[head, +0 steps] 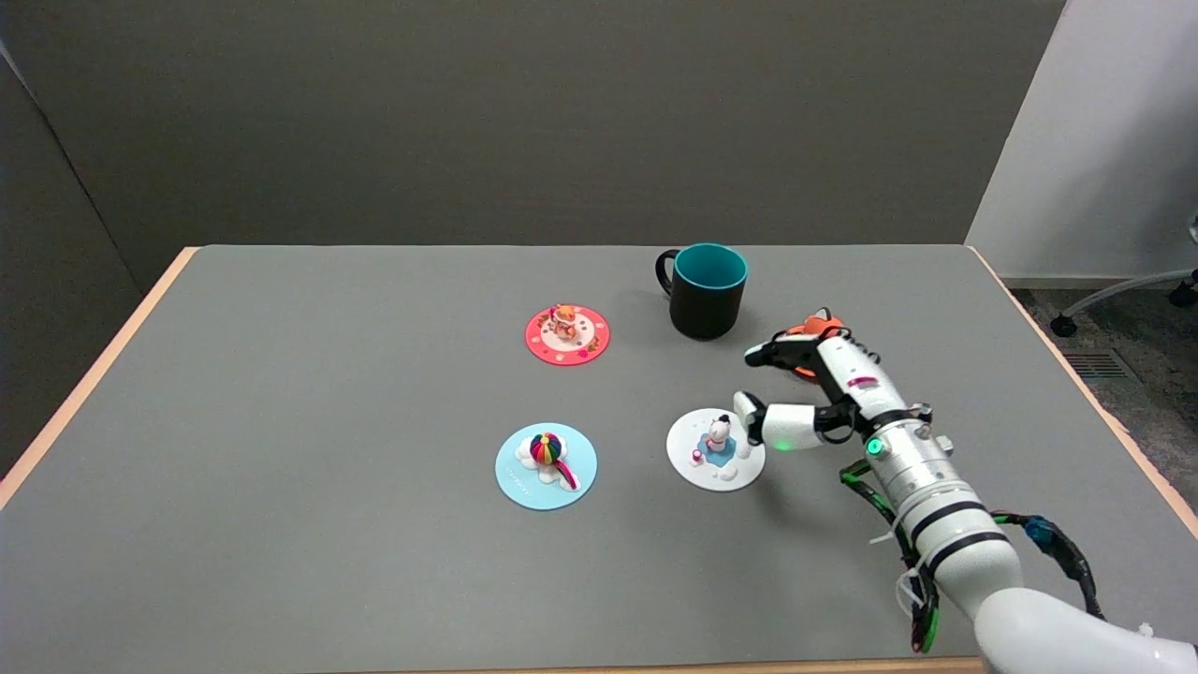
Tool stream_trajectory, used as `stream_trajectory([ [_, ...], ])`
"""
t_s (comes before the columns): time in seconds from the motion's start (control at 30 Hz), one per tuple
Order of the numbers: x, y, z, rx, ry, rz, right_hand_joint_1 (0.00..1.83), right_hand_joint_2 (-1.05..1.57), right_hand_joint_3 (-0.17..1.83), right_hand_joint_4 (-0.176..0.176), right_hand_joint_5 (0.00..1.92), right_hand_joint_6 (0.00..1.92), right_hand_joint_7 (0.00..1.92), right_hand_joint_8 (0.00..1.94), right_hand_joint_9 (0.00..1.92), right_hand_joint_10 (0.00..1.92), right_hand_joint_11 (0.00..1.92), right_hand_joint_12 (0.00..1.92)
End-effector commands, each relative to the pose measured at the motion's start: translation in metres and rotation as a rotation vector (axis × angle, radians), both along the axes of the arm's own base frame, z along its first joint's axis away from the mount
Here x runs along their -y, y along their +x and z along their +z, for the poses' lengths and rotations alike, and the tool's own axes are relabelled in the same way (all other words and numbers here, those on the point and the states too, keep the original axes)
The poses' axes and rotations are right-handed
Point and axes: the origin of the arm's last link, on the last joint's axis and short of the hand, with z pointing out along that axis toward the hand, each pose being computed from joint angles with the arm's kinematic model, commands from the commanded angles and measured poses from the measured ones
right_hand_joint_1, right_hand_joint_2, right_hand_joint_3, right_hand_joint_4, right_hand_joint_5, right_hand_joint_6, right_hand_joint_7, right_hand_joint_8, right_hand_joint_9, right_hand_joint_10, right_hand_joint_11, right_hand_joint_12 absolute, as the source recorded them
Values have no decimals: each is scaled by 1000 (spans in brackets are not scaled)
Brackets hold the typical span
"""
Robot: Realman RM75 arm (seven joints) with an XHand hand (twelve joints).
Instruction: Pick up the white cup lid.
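In the head view, the right hand (812, 388) reaches in over the grey tabletop (281, 393) with its fingers (749, 408) spread apart and holding nothing; one fingertip hangs just at the right rim of the white cup lid (715, 448), though I cannot tell whether it touches. The lid lies flat just left of and below the fingers, with a small figurine knob (718, 432) standing at its middle. The step in hand looks like the closing-in for the grasp. To do it well, the fingers should probably settle to either side of the knob and pinch it, since the flat disc offers little edge to catch; pressing down on the rim may tip or slide it. Beyond the fingers stands a black mug (707, 290), well apart from the lid. Farther left of the fingers lie a blue lid (546, 465) and a red lid (567, 334), both safely out of the way.
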Motion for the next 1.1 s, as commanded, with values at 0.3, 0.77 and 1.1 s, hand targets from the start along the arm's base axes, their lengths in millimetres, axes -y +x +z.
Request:
stream_trajectory([
  [0.3,1,-38,-35,82,101,-108,801,481,973,-88,732,254,661,197,604,204,417,286],
  [0.77,9,-38,-26,46,97,-104,833,468,996,-81,723,246,648,195,597,202,406,277],
  [1.1,11,-39,-28,-16,124,-119,947,481,1000,-62,739,257,679,195,586,188,386,274],
])
